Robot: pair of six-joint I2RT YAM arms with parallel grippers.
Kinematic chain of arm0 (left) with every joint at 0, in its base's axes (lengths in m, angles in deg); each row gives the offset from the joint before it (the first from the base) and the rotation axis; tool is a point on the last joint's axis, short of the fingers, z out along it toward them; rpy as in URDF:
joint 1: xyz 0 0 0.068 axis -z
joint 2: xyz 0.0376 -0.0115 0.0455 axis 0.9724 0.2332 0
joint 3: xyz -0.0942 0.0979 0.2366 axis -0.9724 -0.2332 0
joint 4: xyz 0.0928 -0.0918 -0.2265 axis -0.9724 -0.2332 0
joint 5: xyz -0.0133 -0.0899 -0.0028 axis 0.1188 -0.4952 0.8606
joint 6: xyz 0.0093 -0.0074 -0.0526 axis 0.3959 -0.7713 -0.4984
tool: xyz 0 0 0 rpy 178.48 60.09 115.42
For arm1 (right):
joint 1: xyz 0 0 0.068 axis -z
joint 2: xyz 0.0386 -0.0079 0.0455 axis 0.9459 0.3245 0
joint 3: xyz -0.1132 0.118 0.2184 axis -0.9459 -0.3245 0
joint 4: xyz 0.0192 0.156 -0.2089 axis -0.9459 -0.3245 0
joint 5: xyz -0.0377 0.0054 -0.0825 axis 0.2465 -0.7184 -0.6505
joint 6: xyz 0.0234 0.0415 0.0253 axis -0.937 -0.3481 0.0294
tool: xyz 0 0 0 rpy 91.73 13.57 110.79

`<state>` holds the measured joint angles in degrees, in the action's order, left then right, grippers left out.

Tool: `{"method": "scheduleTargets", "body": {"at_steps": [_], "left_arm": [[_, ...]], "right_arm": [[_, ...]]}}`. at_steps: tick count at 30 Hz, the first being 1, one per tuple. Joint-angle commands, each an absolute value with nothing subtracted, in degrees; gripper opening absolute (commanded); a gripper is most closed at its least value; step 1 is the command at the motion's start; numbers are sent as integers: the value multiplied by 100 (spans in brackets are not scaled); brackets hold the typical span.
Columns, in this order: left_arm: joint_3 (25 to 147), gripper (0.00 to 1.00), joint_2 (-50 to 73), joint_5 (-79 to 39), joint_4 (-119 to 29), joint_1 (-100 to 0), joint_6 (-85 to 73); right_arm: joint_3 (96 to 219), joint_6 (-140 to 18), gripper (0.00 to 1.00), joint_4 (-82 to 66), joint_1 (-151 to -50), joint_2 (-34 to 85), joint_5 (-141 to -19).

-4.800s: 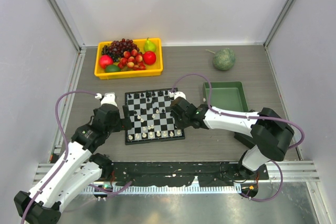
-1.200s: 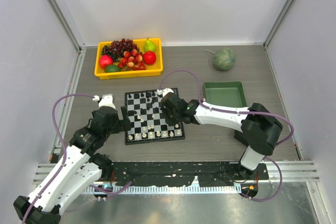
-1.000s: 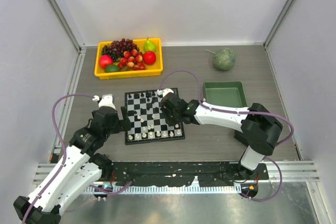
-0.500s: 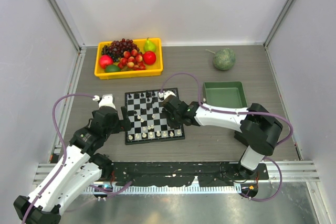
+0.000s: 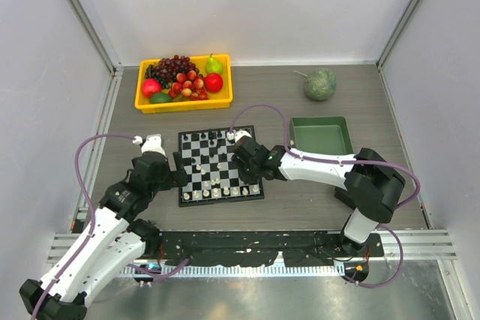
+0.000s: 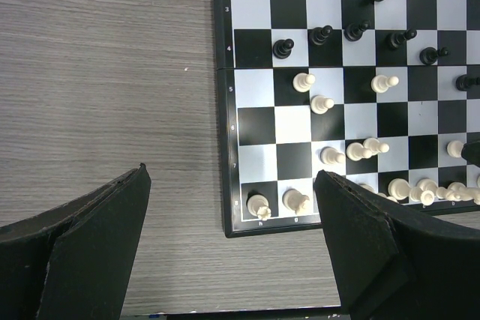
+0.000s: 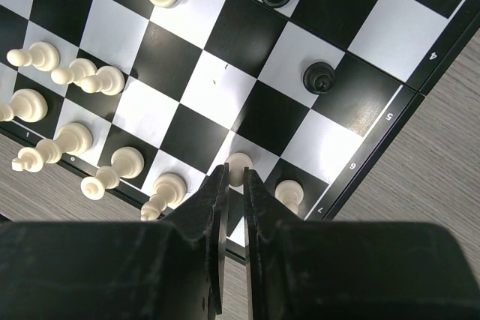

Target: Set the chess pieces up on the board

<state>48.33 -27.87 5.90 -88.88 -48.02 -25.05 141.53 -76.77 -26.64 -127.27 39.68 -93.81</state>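
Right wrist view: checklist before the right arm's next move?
1. Right gripper shut: ok.
2. Pawn at its tips actually gripped: cannot tell, its base is hidden.
3. Left gripper open and empty: ok.
4. Left gripper off the right arm's path: ok, it sits at the opposite edge of the board.
5. Setup complete: not ok, black pieces stand mid-board.
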Motion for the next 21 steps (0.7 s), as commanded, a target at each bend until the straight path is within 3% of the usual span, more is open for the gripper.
{"method": "scheduleTargets", "body": {"at_steps": [1, 13, 21], "left_arm": [[4848, 100, -2787, 565, -8661, -4821, -2559], [5111, 100, -2673, 574, -8590, -4821, -2481], [6384, 100, -2041, 548, -8239, -5067, -2269]], "right_arm": [[14172, -7659, 16, -2608, -12766, 3798, -9376], [14444, -7554, 31, -2731, -12766, 3639, -9367], [15365, -7431, 36, -2836, -12766, 3604, -9526]]}}
